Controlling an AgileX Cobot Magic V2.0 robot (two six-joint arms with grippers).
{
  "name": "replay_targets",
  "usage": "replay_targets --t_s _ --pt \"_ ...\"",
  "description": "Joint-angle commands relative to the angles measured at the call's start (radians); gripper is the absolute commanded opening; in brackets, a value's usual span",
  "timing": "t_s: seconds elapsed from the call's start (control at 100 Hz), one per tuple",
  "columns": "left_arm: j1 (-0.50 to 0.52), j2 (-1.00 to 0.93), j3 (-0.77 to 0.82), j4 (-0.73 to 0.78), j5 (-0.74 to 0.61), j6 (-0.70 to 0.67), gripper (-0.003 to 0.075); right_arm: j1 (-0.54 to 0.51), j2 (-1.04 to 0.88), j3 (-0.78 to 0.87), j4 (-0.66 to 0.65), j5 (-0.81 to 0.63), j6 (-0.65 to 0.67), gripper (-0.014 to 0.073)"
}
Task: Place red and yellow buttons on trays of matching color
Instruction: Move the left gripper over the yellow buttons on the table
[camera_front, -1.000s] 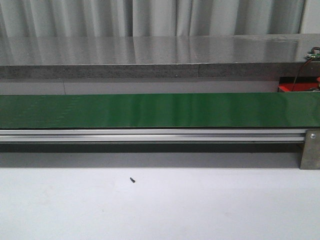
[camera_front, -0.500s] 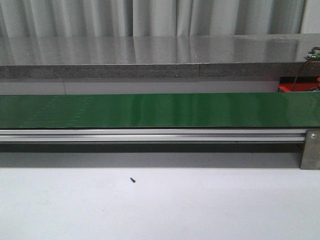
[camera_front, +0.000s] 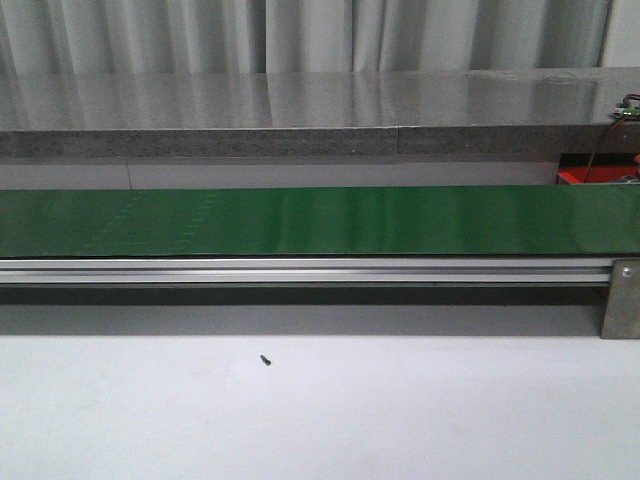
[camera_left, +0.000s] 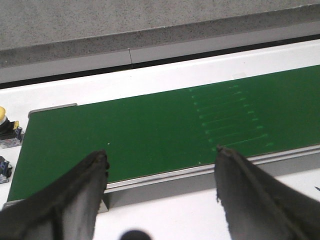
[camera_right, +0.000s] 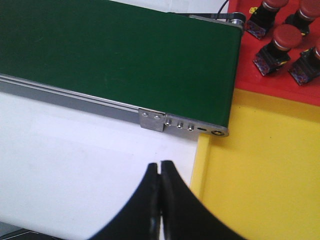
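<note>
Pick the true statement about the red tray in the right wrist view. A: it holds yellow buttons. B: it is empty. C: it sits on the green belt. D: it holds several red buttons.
D: several red buttons stand in the red tray, beside the green belt's end.

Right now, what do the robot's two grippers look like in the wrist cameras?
Both are matte black. The left gripper has two broad, tapering fingers with slightly rough, worn tips. The right gripper has smooth, curved jaws that narrow to a point. No cables, markings or labels show on either, and the arms themselves are out of view.
</note>
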Motion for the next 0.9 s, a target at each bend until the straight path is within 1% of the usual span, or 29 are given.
replay_targets --t_s 0.0,0.08,0.15,0.28,0.33,0.4,0.48,0.62,0.76,0.89 --pt "-0.006 -0.003 -0.037 -0.022 -0.062 -0.002 0.0492 0.000 -0.008 -0.025 0.013 -0.053 0.001 -0.0069" --pt "0.005 0.004 -0.067 -0.012 -0.044 -0.043 0.0492 0.000 -0.008 -0.025 0.013 -0.053 0.001 -0.0069" --pt "0.039 0.030 -0.119 0.030 -0.006 -0.092 0.0492 0.000 -0.008 -0.025 0.013 -0.053 0.001 -0.0069" --pt "0.152 0.125 -0.263 0.166 0.113 -0.189 0.0492 0.000 -0.008 -0.025 0.013 -0.054 0.001 -0.0069" --pt "0.202 0.176 -0.318 0.186 0.166 -0.216 0.0492 0.000 -0.008 -0.025 0.013 -0.054 0.001 -0.0069" --pt "0.271 0.253 -0.385 0.188 0.204 -0.236 0.0492 0.000 -0.008 -0.025 0.013 -0.054 0.001 -0.0069" --pt "0.341 0.349 -0.451 0.188 0.205 -0.236 0.0492 0.000 -0.008 -0.025 0.013 -0.054 0.001 -0.0069" --pt "0.423 0.509 -0.548 0.186 0.186 -0.236 0.0492 0.000 -0.008 -0.025 0.013 -0.055 0.001 -0.0069" --pt "0.460 0.669 -0.647 0.186 0.177 -0.236 0.0492 0.000 -0.008 -0.025 0.013 -0.055 0.001 -0.0069" --pt "0.467 0.797 -0.724 0.198 0.177 -0.236 0.0492 0.000 -0.008 -0.025 0.013 -0.055 0.001 -0.0069"
